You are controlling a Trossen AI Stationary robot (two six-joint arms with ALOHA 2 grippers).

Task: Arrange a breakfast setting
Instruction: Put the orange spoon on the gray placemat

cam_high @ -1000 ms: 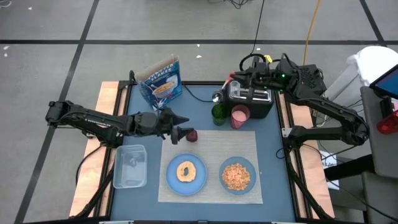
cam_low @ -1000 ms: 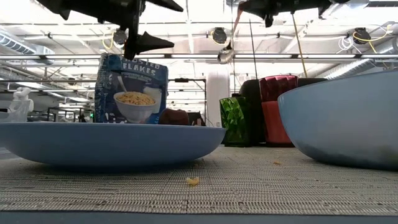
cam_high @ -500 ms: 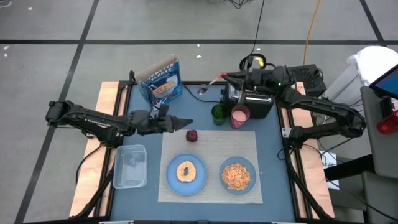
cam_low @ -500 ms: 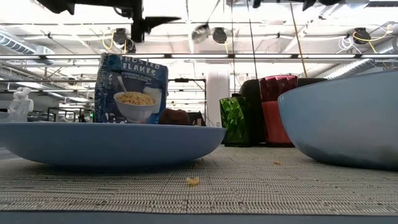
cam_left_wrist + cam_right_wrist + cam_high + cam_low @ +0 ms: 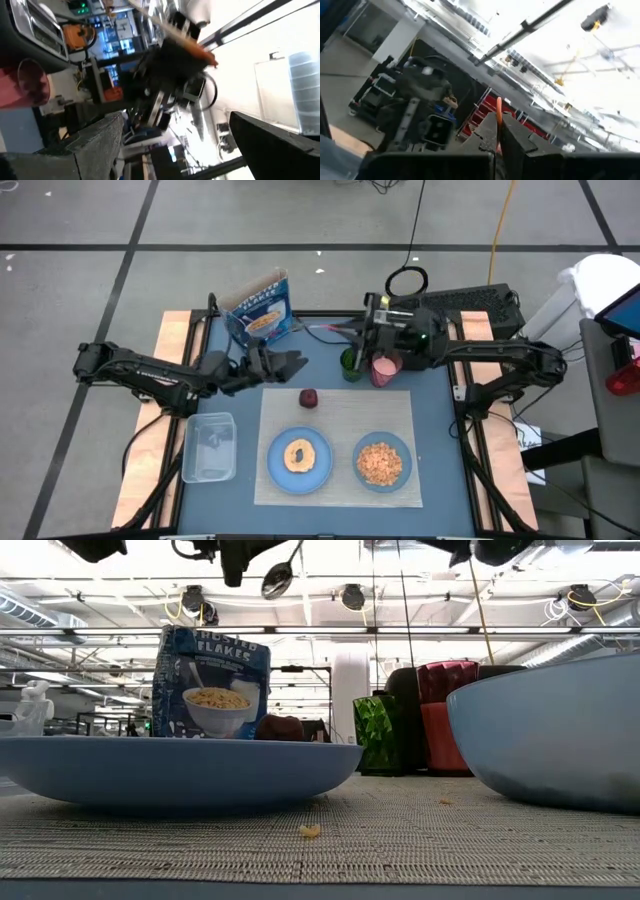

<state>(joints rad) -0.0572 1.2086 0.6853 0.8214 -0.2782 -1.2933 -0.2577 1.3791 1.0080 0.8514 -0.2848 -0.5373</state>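
Your right gripper [image 5: 362, 330] pinches the orange-handled spoon [image 5: 328, 330] aloft, bowl toward nine o'clock. Left gripper [image 5: 290, 362] hangs spread wide at the fruit's [image 5: 309, 397] eleven o'clock.

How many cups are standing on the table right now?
2. A green cup and a pink cup stand side by side just beyond the placemat, in front of the toaster. The right arm hangs over them, so another could be hidden.
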